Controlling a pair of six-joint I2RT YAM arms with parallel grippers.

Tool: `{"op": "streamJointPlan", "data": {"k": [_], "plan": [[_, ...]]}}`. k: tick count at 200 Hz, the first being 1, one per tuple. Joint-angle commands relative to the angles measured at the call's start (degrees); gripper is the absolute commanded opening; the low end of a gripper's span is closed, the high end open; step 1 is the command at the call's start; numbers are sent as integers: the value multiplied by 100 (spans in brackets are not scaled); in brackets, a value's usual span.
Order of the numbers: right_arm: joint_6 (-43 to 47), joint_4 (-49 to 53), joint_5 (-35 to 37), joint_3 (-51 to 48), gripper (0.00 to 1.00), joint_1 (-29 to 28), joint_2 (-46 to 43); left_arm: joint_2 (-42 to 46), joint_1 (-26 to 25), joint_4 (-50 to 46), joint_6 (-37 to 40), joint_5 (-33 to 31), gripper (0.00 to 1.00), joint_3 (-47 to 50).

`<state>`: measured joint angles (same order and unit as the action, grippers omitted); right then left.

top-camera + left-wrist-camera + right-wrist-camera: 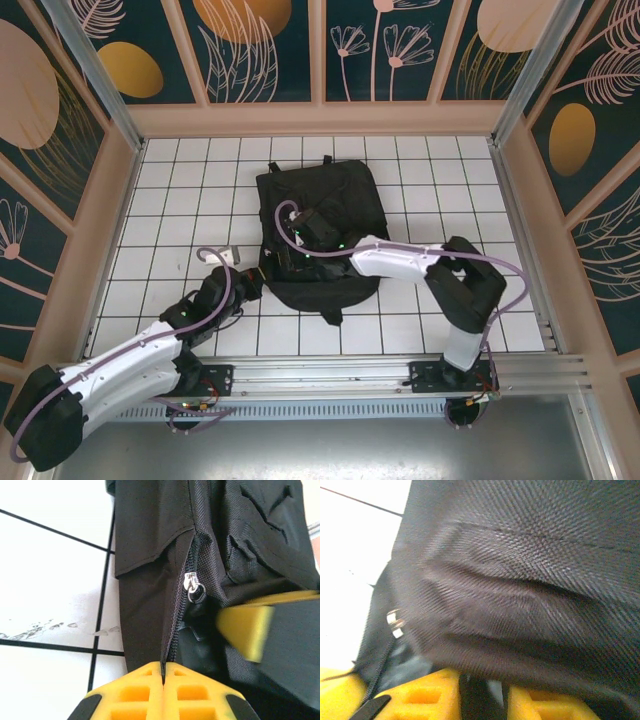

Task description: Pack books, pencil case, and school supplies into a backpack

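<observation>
The black backpack (322,225) lies flat in the middle of the tiled table. My left gripper (250,285) is at its lower left edge. In the left wrist view its yellow jaws (163,672) are shut on the backpack (150,540) fabric beside the zipper, below the silver zipper pull (193,586). My right gripper (300,237) rests on the left side of the bag. Its yellow fingers (482,695) stand slightly apart under a fold of the backpack (520,580), with a dark strip loose in the gap. The books, pencil case and school supplies are out of view.
White tiles (180,190) surround the bag on all sides. Patterned walls (90,200) fence the table on three sides, and an aluminium rail (330,375) runs along the near edge. One right finger (245,629) reaches in beside the zipper opening.
</observation>
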<state>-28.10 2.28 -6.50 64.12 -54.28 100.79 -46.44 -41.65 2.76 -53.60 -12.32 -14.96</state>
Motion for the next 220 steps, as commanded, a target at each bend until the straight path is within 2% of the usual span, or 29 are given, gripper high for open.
{"op": "streamJointPlan", "data": {"k": [1, 28, 42, 66, 95, 115, 157, 179, 201, 220], "plan": [[-213, -712, -526, -218, 24, -53, -426, -84, -41, -309, -273, -104, 0, 272], [-293, -934, -766, -285, 10, -206, -346, -114, -41, -74, -280, -8, 0, 301], [-387, -1023, -862, -269, 9, -214, -219, -104, -43, -81, -226, -16, 0, 267], [-356, -849, -757, -58, 16, -240, 80, -39, -37, -161, -193, -25, 0, 239], [-257, -710, -738, 80, 17, -357, 210, 101, -42, -282, -203, -93, 0, 248], [-139, -382, -358, 127, 18, -491, 215, 174, -42, -312, -187, -119, 0, 240], [-143, -79, 116, 233, 38, -504, 443, 54, -38, -192, -153, -37, 0, 198], [-130, 83, 375, 503, 44, -487, 690, -40, -43, -111, -143, 58, 0, 161], [-181, -11, 404, 705, 45, -352, 896, -59, -43, -45, -145, 130, 0, 151], [-257, -362, -94, 804, 40, -226, 1051, -24, -37, 144, -174, 263, 0, 216]]}}
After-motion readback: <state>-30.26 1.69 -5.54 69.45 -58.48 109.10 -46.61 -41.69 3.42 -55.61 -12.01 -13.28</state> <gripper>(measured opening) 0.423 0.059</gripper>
